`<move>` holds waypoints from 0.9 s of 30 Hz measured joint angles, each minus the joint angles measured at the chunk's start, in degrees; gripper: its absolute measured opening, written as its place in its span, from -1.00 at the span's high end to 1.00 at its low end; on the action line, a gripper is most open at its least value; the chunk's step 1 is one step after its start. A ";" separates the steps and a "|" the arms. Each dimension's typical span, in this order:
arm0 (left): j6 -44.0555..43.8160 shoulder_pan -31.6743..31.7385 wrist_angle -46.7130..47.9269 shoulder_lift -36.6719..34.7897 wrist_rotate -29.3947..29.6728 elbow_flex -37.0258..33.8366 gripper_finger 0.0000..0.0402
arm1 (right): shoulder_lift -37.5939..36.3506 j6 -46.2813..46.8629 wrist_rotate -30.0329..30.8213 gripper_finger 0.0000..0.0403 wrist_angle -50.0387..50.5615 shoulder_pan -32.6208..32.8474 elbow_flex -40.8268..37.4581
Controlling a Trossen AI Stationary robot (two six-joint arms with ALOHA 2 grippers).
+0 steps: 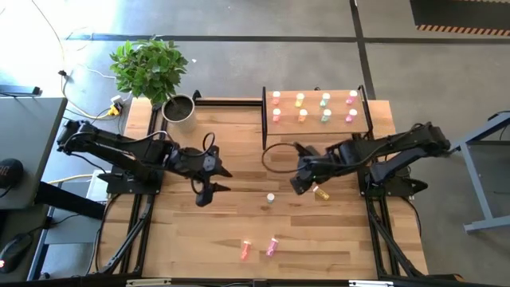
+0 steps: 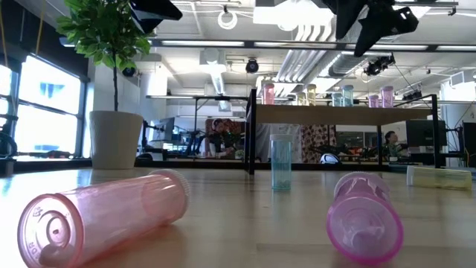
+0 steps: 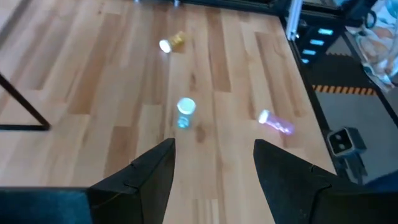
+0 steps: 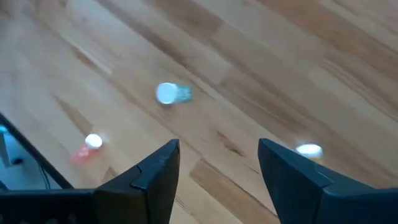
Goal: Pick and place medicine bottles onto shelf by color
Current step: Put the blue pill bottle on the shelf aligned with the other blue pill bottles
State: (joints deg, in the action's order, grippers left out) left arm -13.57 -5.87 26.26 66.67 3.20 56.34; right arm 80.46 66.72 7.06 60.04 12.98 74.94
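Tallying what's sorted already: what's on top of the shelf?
On the shelf: eight bottles upright in two rows of four, by column red-pink, yellow, pale green, magenta. Nothing covers them from above; under the board is hidden.

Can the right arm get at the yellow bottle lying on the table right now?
Probably yes. The right gripper is open and empty, and the yellow bottle lies on bare wood just beside it, with the pale green bottle standing well clear.

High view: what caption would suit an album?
Two open grippers, left and right, hover over four loose medicine bottles; eight already stand on the shelf.
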 joint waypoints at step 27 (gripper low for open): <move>-10.53 -10.09 12.15 0.04 5.51 0.00 -0.04 | 19.66 -33.79 10.40 -0.04 -22.84 5.39 -0.01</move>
State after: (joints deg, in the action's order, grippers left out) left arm -24.11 -15.96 38.41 66.72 8.71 56.34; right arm 100.12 32.94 17.46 37.20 18.36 74.93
